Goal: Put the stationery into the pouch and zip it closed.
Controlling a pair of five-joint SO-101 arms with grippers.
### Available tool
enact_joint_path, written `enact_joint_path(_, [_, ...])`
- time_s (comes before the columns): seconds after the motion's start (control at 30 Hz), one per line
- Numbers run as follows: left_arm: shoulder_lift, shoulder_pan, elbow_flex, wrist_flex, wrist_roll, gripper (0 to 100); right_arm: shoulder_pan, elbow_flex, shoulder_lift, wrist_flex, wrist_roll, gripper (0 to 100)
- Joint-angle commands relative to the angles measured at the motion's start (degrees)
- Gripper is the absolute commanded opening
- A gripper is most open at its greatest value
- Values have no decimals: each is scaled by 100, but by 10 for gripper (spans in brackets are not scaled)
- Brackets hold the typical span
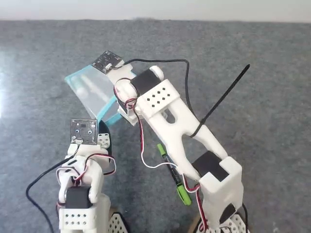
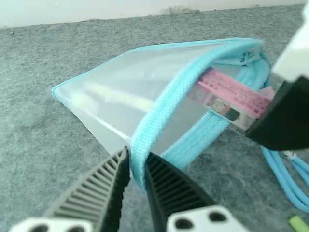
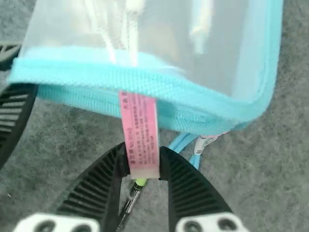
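The clear pouch (image 1: 92, 90) with a light-blue zipper edge lies tilted at the back left, with white items inside. My left gripper (image 2: 137, 176) is shut on the pouch's blue mouth edge (image 2: 159, 121), holding it up. My right gripper (image 3: 144, 169) is shut on a flat pink stationery piece (image 3: 140, 130), whose far end sits at the pouch opening (image 2: 227, 94). A green pen (image 1: 174, 177) lies on the grey carpet under the right arm (image 1: 180, 126).
A thin black strip (image 1: 226, 97) fastened around the right arm sticks out slanted over the carpet. A light-blue cord (image 2: 285, 166) trails from the pouch's zipper end. Open carpet spreads to the right and far back.
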Motion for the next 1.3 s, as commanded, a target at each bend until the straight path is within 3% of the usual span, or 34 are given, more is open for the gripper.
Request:
enact_joint_path(0.0, [-9, 141, -127, -141, -114, 12, -31, -712, -110, 479, 299, 9])
enact_joint_path(0.33, [-9, 308, -110, -97, -352, 12, -22, -879, 13, 919, 273, 11])
enact_joint_path(0.83, [-9, 615, -57, -97, -501, 12, 576, -1257, 400, -84, -70, 17])
enact_joint_path(1.07, [-9, 598, -57, -97, -501, 12, 593, -1257, 391, -40, -105, 249])
enact_joint_path(1.27, [-9, 571, -57, -97, -492, 12, 593, -1292, 295, 312, -105, 272])
